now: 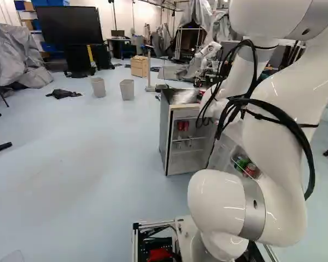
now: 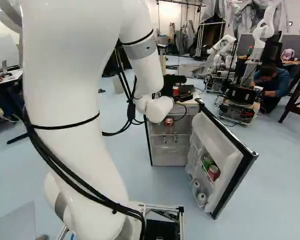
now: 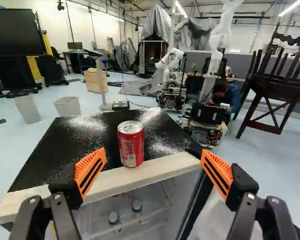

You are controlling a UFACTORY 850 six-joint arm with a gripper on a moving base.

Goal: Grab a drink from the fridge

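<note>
Red metal can (image 3: 131, 145) stands silver end up, axis vert., nr flat black fridge top's (image 3: 72, 145) near edge, w/ orange-padded black gripper (image 2: 177, 87) wide open, empty.

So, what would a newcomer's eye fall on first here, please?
Probably the red can, standing near the front edge of the fridge top, ahead of the open tool. Next comes the white arm, looming at the left of the right base view, and the fridge door, swung open with cans inside.
</note>
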